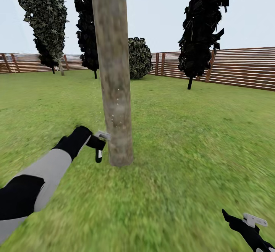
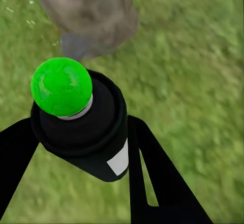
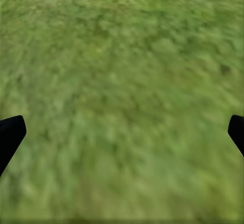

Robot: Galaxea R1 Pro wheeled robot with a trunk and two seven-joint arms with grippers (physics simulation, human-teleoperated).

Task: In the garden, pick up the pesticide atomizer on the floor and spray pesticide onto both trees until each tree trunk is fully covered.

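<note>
While the left gripper (image 1: 100, 145) clamps the green-tipped pesticide atomizer (image 2: 81, 122) beside the tree trunk (image 1: 114, 91), sweeping upward should spread coverage; the right gripper (image 3: 122, 132) hangs spread, empty.

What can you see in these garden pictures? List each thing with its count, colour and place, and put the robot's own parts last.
Tree trunk: one, mottled grey-brown, centre, upright on the lawn.
Dark narrow trees: three, blackish green, along the fence.
Round bush: one, dark green, behind the trunk.
Fence: one, brown slats, ringing the lawn.
Grass: bright green, everywhere underfoot.
Pesticide atomizer: one, black with a green tip, held near the trunk's base.
Left claw: black and white, shut on the atomizer.
Right claw: black and white, open over grass.
</note>
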